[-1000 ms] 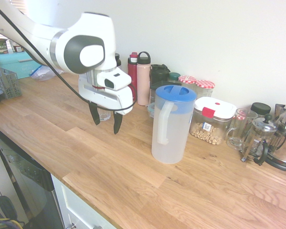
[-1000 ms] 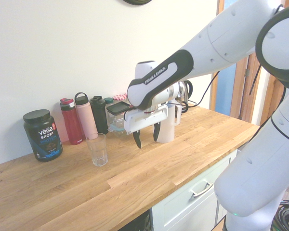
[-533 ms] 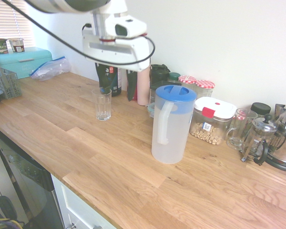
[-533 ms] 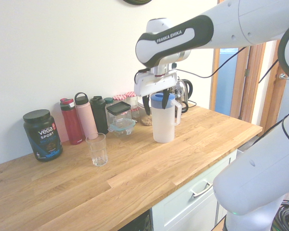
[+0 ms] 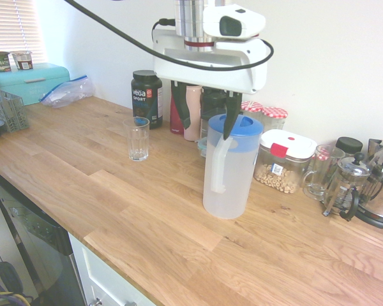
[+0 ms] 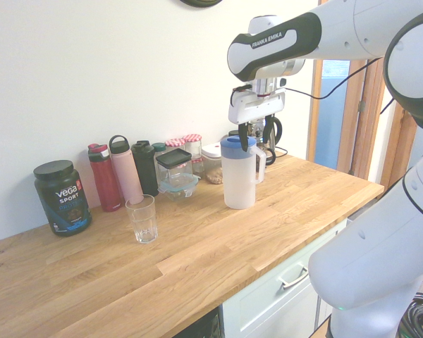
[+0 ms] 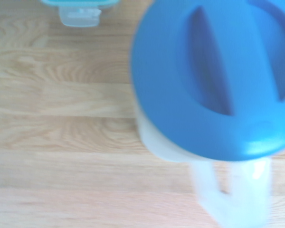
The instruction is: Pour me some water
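Overhead, gripper spread above the jug

Directly above the frosted water jug (image 5: 230,167) the gripper (image 5: 203,116) is seen pointing down, jaws spread wide and holding nothing. The jug is stood upright on the wooden counter (image 5: 147,217), blue lid (image 7: 213,76) on, well right of an empty glass tumbler (image 5: 138,139)
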{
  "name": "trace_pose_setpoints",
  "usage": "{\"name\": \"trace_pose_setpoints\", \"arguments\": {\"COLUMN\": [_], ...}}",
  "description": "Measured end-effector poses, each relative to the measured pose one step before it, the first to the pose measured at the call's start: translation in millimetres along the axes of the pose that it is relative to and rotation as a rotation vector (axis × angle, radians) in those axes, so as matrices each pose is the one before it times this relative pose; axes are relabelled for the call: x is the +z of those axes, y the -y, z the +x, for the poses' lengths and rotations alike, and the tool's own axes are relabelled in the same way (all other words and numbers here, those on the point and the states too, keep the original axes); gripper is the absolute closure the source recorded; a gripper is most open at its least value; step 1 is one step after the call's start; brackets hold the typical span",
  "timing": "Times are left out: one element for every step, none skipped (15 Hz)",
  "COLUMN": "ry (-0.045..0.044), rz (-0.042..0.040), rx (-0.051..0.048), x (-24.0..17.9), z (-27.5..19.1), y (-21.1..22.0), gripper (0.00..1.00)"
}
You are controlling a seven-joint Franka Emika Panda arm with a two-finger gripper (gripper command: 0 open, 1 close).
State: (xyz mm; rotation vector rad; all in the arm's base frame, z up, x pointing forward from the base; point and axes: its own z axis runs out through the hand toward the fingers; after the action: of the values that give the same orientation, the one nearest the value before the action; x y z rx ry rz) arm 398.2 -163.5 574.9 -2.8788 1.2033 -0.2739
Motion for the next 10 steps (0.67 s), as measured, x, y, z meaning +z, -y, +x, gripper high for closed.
{"name": "trace_pose_setpoints", "arguments": {"ry": [-0.00359, -0.00822, -0.00695, -0.0026, -0.00023, 0.00039, 0.00045, 0.0024, 0.00096, -0.00052], "rz": [0.00308, 0.00377, 0.00155, -0.00163, -0.00219, -0.00205, -0.00155, -0.00207, -0.00145, 0.00002], "rx": [-0.00446, -0.00239, -0.00683, -0.0111, -0.00882, -0.00412, -0.00135, -0.00373, -0.00529, -0.00176], "x": [5.09, 8.61, 12.33, 15.37, 14.08, 11.69, 9.4, 6.99, 3.39, 1.63], "z": [6.67, 6.72, 4.47, 3.75, 2.09, 1.82, 0.95, -0.39, 0.07, 0.24], "y": [-7.57, -3.81, 1.11, 2.5, 2.67, 1.95, 1.2, 1.96, 3.02, 1.3], "gripper": [0.0, 0.0, 0.0, 0.0, 0.0, 0.0, 0.0, 1.0, 1.0, 1.0]}}
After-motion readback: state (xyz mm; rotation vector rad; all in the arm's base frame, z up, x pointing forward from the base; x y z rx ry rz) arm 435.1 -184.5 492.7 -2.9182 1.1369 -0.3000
